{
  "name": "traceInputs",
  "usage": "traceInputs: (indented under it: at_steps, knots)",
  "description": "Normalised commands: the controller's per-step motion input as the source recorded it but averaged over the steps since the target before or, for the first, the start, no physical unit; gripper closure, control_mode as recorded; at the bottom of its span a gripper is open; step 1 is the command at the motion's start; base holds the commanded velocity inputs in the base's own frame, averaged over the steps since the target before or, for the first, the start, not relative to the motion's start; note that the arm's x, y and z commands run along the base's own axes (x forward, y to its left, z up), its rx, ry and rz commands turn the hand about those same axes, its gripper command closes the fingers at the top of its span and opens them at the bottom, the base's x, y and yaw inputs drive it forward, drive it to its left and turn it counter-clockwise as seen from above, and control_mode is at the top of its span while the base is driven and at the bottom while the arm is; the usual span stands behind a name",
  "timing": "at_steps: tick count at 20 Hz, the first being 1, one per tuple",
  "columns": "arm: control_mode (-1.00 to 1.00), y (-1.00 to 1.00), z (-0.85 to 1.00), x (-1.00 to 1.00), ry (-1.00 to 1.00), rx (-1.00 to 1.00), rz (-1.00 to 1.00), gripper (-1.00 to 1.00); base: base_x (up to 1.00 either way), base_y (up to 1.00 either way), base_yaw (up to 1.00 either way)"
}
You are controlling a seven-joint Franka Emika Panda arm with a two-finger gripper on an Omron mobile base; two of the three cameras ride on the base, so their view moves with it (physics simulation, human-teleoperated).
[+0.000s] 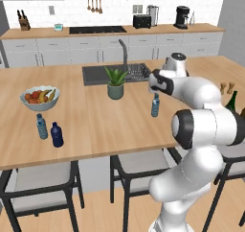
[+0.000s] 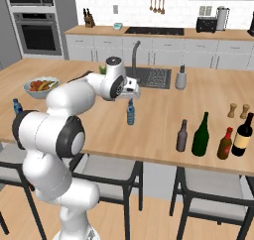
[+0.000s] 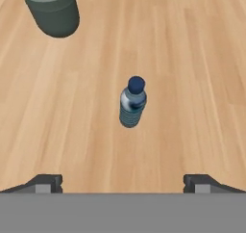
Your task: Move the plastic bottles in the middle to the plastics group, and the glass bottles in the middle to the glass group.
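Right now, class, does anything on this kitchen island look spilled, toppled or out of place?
Nothing is spilled or toppled. One small water bottle stands upright alone mid-counter, apart from the two small bottles near the fruit bowl. The open tool hangs above it.

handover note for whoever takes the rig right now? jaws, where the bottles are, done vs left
Gripper: jaws wide open, empty, hovering above the pale-blue water bottle, which stands upright mid-counter, in front of the potted plant.
Plastics group: a pale-blue and a navy bottle, beside the fruit bowl at the counter's left end.
Green wine bottle and slim dark brown bottle stand side by side near the counter's front edge; further right, an amber-brown bottle and a dark wine bottle.
Done: glass bottles all in the glass group.
Left: water bottle to the plastics.
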Motion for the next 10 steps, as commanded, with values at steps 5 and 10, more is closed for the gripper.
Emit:
traceInputs:
  at_steps: [5, 10]
  knots:
    - [-1.0, 0.0, -0.44, 0.37, 0.0, 0.0, 0.0, -1.0, 0.0, 0.0, 0.0]
    - [-1.0, 0.0, -0.15, 0.31, 0.0, 0.0, 0.0, -1.0, 0.0, 0.0, 0.0]
